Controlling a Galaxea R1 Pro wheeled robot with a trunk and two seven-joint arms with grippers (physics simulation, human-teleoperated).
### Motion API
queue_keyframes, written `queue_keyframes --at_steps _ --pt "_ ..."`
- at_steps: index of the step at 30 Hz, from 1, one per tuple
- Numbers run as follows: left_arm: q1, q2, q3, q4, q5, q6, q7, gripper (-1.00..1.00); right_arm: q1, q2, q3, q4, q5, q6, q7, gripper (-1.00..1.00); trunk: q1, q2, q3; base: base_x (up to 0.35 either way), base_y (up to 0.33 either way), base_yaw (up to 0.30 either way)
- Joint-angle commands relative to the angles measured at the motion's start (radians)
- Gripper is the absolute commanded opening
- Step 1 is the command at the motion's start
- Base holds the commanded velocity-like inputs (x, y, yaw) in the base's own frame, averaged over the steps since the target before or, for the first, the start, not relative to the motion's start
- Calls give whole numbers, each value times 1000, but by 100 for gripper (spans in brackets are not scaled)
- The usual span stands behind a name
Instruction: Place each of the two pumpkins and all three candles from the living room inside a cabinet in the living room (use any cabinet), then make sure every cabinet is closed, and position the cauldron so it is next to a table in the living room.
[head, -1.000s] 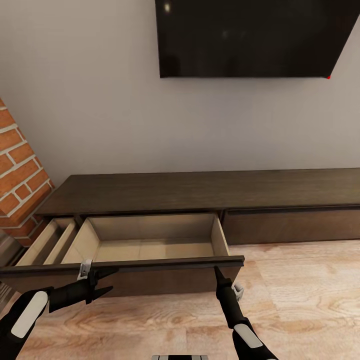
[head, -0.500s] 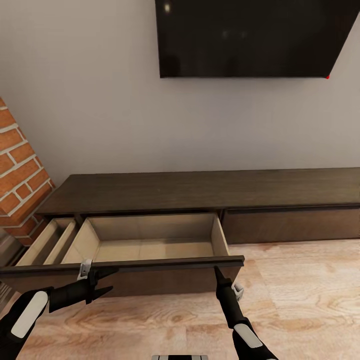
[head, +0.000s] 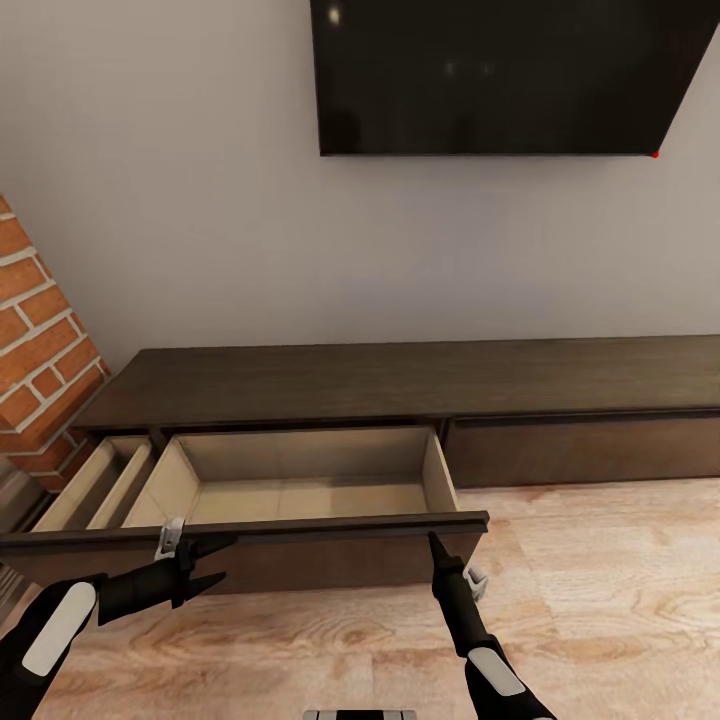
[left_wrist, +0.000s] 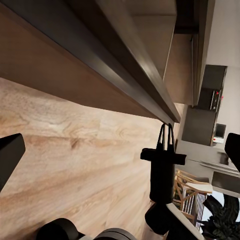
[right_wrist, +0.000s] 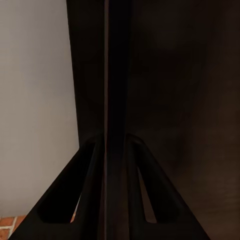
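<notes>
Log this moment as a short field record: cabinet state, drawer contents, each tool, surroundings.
cabinet: long, low, dark brown, against the wall
open drawer: pulled out, pale inside, nothing visible in it
right drawer front: closed
left tool: open, below the drawer's front edge, holding nothing
right tool: shut on the drawer front's top lip
surroundings: TV on the wall, brick column at left, wood floor

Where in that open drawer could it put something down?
The pulled-out drawer of the cabinet shows a bare pale floor between its side walls. The cabinet's top, under the TV, is bare too. It is tight at the drawer front, where the right gripper pinches the lip and the left gripper hangs close.
</notes>
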Motion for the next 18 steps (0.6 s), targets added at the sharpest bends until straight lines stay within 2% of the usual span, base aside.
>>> queue_keyframes --at_steps 1,5,6,13,18 --pt "0 0 0 0 0 0 0 100 1 1 26 4 14 1 -4 -100 0 0 0 0 0 0" --pt "0 0 0 0 0 0 0 100 1 1 26 4 14 1 -5 -100 0 0 0 -42 0 0" --pt "0 0 0 0 0 0 0 100 1 1 26 4 14 1 -5 100 0 0 0 -90 0 0" --pt "0 0 0 0 0 0 0 100 1 1 27 4 14 0 -5 100 0 0 0 -14 -6 0" --pt "0 0 0 0 0 0 0 100 1 1 28 4 14 0 -6 100 0 0 0 -1 -107 0"
